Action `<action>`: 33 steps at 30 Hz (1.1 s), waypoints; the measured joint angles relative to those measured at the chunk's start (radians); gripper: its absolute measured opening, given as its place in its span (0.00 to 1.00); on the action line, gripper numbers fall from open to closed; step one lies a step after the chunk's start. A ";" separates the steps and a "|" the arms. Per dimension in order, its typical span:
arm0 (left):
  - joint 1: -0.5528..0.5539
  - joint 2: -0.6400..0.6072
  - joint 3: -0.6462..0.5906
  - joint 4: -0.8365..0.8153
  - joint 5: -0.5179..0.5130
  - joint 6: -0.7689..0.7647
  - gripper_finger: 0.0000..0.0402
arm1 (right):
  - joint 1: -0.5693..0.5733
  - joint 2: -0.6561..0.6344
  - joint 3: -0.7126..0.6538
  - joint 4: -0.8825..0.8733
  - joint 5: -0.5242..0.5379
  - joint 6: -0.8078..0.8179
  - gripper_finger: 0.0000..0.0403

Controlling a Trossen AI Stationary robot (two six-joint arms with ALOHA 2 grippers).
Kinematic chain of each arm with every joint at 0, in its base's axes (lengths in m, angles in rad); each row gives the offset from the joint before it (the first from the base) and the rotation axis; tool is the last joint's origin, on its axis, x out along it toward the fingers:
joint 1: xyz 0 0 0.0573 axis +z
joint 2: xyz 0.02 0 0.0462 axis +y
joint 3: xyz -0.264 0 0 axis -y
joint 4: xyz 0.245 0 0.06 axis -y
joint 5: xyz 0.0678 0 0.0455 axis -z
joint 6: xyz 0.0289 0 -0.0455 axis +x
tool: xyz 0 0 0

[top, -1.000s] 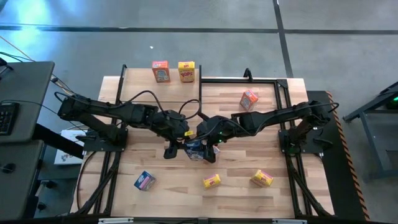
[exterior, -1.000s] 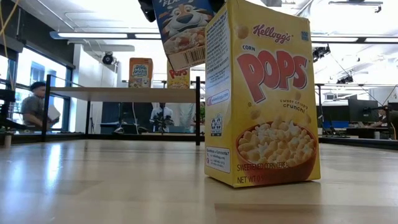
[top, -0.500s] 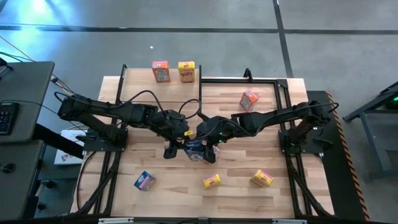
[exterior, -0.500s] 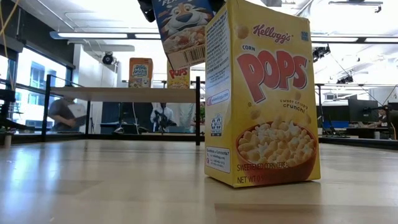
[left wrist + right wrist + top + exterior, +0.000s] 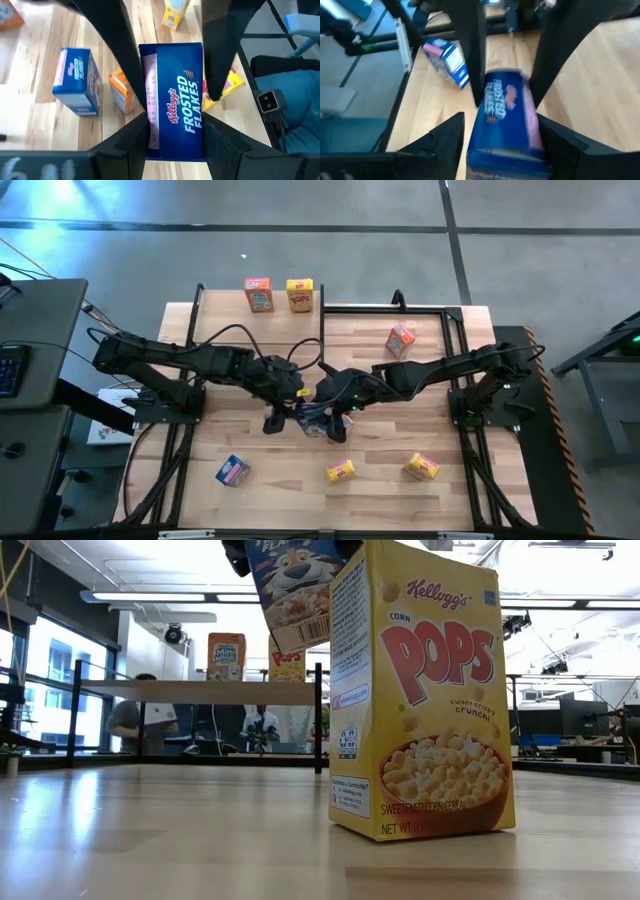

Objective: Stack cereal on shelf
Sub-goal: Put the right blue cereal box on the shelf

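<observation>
— Though seemingly shared between both arms a second ago, now plainly clamped by the left gripper (image 5: 175, 125): clenched on the blue box (image 5: 295, 585), pressing its two long sides.

— And the right gripper (image 5: 501, 125)?

— Shifted a touch since then and seems to be easing off. Cannot tell whether gripping or already let go.

— Meaning what for the task?

— Probably a handover to the left arm, the one on the shelf (image 5: 180, 691) side. Not yet placed: hanging in the air, well short of the shelf, over open table.

— On the shelf already?

— Only an orange box (image 5: 226, 656) and a yellow box (image 5: 287, 664), side by side. Leaves several more lying about, well away from the shelf.

— Anything hidden?

— Cut off at the top of the low view: both grippers and the blue box's upper part. Blocked there too by a Pops box (image 5: 420, 690) standing close to that camera. Hard to judge the shelf's free room from above.
</observation>
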 joint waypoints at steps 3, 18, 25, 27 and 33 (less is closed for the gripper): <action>0.000 -0.002 -0.002 -0.028 -0.002 0.000 0.38 | -0.002 -0.010 0.000 0.009 0.005 0.029 0.59; 0.033 -0.102 -0.001 -0.147 -0.068 0.019 0.38 | -0.009 -0.121 0.000 -0.045 0.002 -0.029 0.62; 0.088 -0.193 -0.001 -0.253 -0.122 0.055 0.38 | -0.008 -0.244 0.000 -0.118 0.015 -0.090 0.62; 0.107 -0.220 -0.001 -0.280 -0.123 0.062 0.38 | -0.008 -0.281 -0.002 -0.138 0.027 -0.112 0.62; 0.160 -0.302 -0.001 -0.315 -0.146 0.065 0.38 | -0.006 -0.386 -0.062 -0.172 0.088 -0.175 0.62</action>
